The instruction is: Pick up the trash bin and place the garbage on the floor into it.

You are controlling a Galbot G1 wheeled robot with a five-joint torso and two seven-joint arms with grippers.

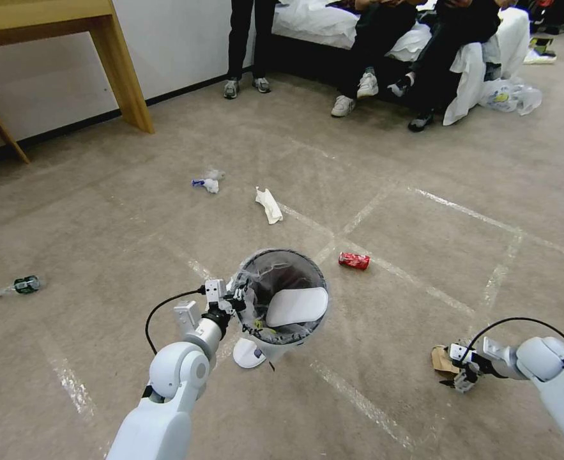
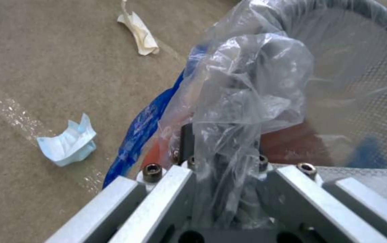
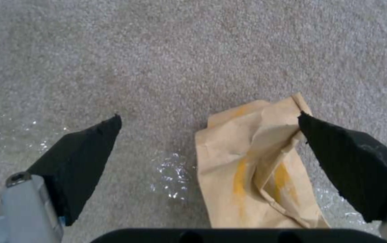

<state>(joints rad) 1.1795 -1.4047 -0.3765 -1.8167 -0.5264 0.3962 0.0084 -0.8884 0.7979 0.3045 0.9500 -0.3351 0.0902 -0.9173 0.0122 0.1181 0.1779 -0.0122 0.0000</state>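
**Bin held up, right tool over paper bag**

The left tool (image 1: 234,297) is clamped on the trash bin (image 1: 313,271) rim at centre frame, a white slipper (image 1: 296,306) inside. At lower right, the right tool (image 3: 209,130) hangs spread apart over the brown paper bag (image 3: 252,168) on the floor (image 1: 135,211). A red can (image 1: 354,260), tissue (image 1: 269,204), face mask (image 2: 70,141) and bottle (image 1: 20,285) lie scattered around.

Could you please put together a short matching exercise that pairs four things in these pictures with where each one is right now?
Things:
1. white slipper
2. red can
3. brown paper bag
4. trash bin

Places:
A. on the floor, between the open fingers of the right claw
B. held at its rim by the left claw
C. inside the bin
D. on a tape line on the carpet

Pairs: 1-C, 2-D, 3-A, 4-B
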